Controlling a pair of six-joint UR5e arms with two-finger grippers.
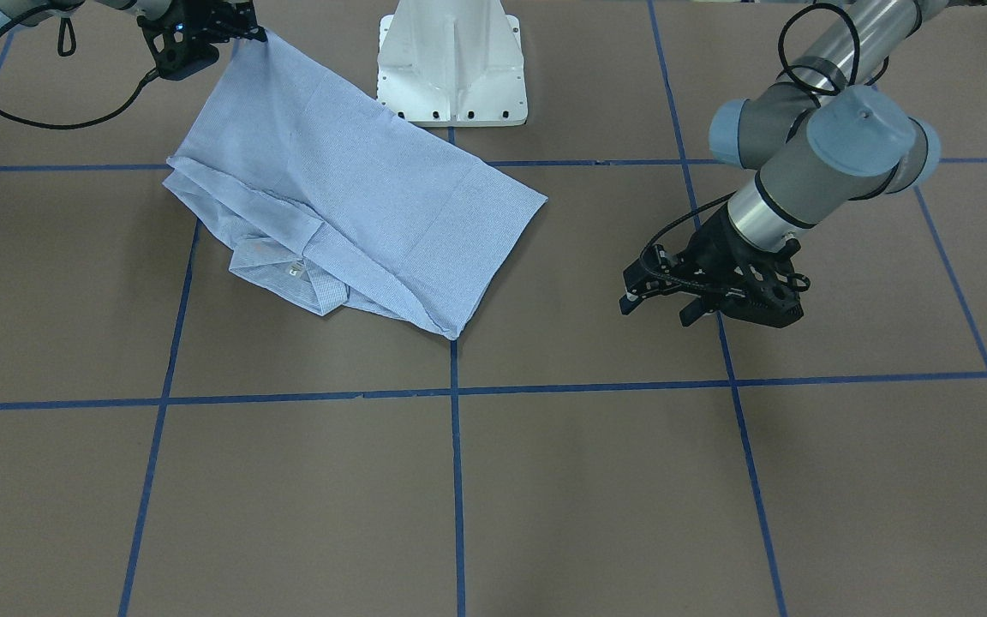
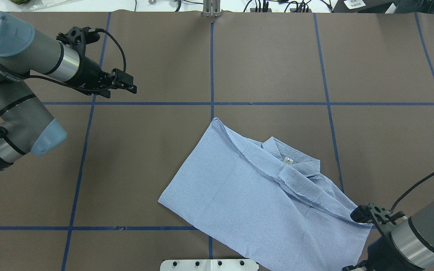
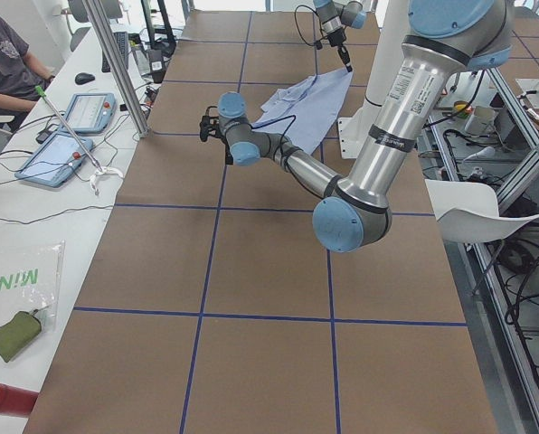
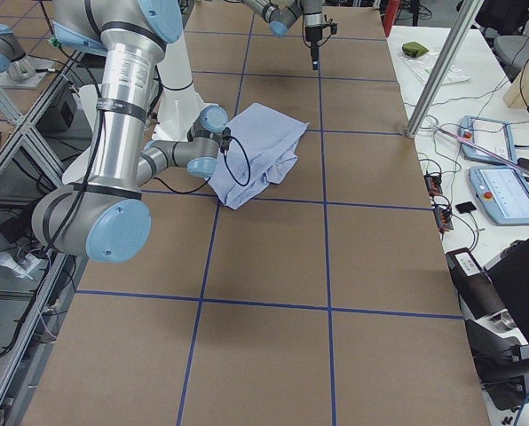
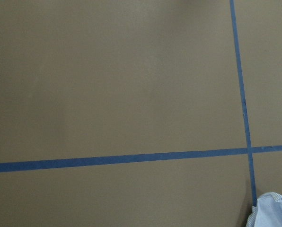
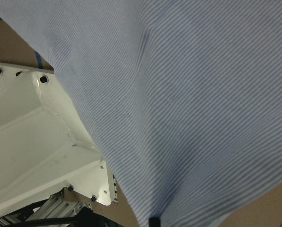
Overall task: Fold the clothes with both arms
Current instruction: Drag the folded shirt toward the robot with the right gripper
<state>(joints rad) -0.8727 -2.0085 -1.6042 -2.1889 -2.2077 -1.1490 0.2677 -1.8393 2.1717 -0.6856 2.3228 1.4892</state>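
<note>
- Leftmost, overhead: left claw (image 1: 658, 308) hovers over the bare counter (image 2: 145, 169), well apart from the cloth. Jaws stand apart with nothing between them. Its wrist view shows only brown surface, blue tape lines (image 5: 117, 159) and a sliver of striped fabric at the lower right edge.
- Centre to right: shirt (image 2: 247, 195) lies on the counter just in front of the white base (image 2: 209, 264), partly folded, back panel up. The collar (image 2: 288, 156) peeks out along the far side. Layers are stacked and a little rumpled near the collar.
- Handling, by the look of it: thin woven cloth, light, limp, no stiffness of its own. It sags wherever unsupported, and the layers may slide over each other when dragged. Not fragile.
- Best hold, I judge: pinch at corners or hems, catching all layers. The far corner (image 2: 217, 121) and the near-left corner (image 2: 161, 201) both lie flat and free. The far one is closer to the idle claw.
- Rightmost: right claw (image 2: 357, 217) is clamped narrow on the shirt's right-hand edge. That corner is lifted, and fabric drapes across its wrist view.
</note>
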